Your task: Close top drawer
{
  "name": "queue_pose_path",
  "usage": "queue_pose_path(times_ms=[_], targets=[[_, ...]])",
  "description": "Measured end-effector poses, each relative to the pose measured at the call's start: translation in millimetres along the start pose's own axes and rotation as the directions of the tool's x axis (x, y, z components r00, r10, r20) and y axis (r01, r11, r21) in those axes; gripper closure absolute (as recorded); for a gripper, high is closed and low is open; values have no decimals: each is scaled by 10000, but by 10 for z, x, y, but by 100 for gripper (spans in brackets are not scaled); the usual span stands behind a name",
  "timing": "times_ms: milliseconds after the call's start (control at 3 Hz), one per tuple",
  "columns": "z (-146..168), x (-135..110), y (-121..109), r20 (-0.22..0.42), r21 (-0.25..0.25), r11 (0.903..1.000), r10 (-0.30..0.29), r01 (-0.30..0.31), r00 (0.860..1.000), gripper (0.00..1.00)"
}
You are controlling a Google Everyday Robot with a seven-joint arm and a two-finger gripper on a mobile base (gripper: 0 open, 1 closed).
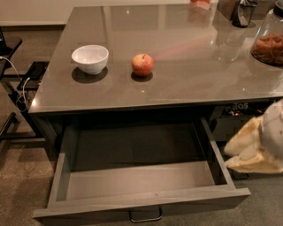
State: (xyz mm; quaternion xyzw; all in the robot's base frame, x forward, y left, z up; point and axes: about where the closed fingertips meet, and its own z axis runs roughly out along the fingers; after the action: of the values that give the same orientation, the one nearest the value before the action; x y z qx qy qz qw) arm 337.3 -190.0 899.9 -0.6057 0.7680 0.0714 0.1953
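Top drawer (137, 182) gapes wide at lower centre of the frame, front running left-right. End effector (257, 149) hangs at the right edge, beside the drawer's right wall; open or closed, I cannot tell. Handle (145, 215) lies to its lower left.

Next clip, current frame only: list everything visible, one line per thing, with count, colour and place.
glossy grey counter top: one, grey, upper picture
round white bowl: one, white, left on the counter top
red apple: one, red and yellow, right of the bowl, apart from it
clear glass jar with brown contents: one, brown inside, right edge of the counter top
dark object: one, far edge of the counter top, too unclear to name
wide dark-grey top drawer: one, paler grey inside, pulled out under the counter top
metal loop handle: one, mid-front of the drawer
black frame with cables: one, left of the counter
gripper: one, cream and white, right edge, beside the drawer's right wall
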Motion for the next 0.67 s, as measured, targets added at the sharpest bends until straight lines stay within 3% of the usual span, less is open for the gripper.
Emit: queue_pose_path(times_ms=[333,667], targets=[[105,37,100,55,-311,9995,107,-105,9999,87],[103,35,98,56,-304,9995,102,-100,9999,100]])
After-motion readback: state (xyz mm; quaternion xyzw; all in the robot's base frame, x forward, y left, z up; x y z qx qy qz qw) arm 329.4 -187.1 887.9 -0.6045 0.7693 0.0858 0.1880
